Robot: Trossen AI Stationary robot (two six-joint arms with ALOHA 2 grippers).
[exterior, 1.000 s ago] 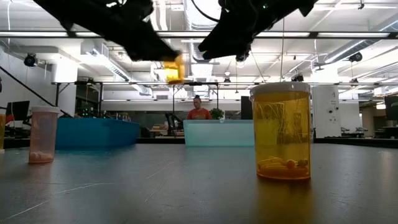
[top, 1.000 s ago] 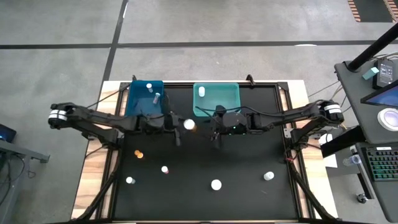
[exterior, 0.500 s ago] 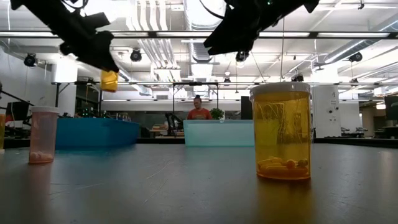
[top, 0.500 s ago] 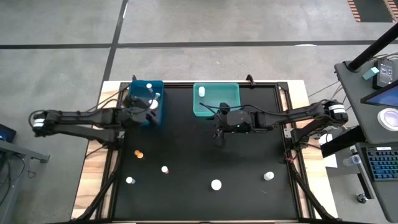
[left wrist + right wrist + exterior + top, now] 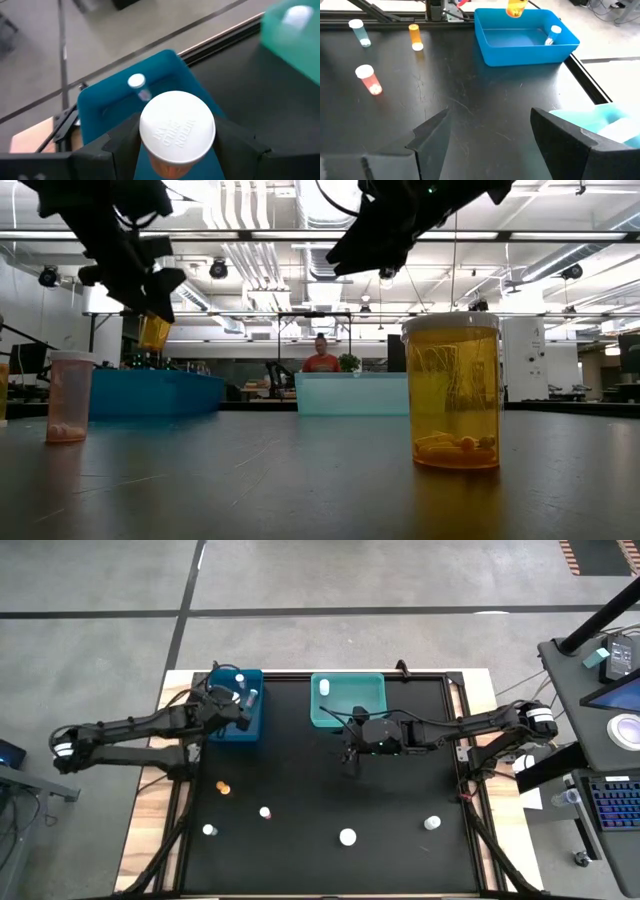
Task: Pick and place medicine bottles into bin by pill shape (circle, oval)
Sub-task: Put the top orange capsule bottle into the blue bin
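Note:
An amber medicine bottle with a white cap [image 5: 177, 131] hangs above the blue bin [image 5: 222, 725], with my left gripper [image 5: 238, 708] shut on it. A clear bottle [image 5: 138, 85] lies in that bin. The teal bin [image 5: 362, 692] beside it holds a white bottle [image 5: 323, 688]. My right gripper [image 5: 490, 140] hovers open, touching nothing, over the mat just in front of the teal bin. Several more bottles stand on the black mat, such as an amber one [image 5: 222, 786] and a white-capped one [image 5: 347, 836]. My left gripper pinches the amber bottle's body just below its white cap [image 5: 170, 167] between its two fingers. The fingers [image 5: 140, 280] slant down from the table's left side. The bottle [image 5: 153, 332] hangs below them, a little tilted, clear of the blue bin.
The two bins stand side by side at the mat's far edge. A large-looking amber bottle [image 5: 452, 390] and a pinkish one [image 5: 68, 395] stand close to the low camera. Bare mat lies between the bins and the near row of bottles. A person shows far behind the table.
My left gripper has carried the amber bottle from the middle of the mat toward the table's left and far edge, to above the blue bin, turning and tipping downward as it went. The bottle stays held and clear of the table.

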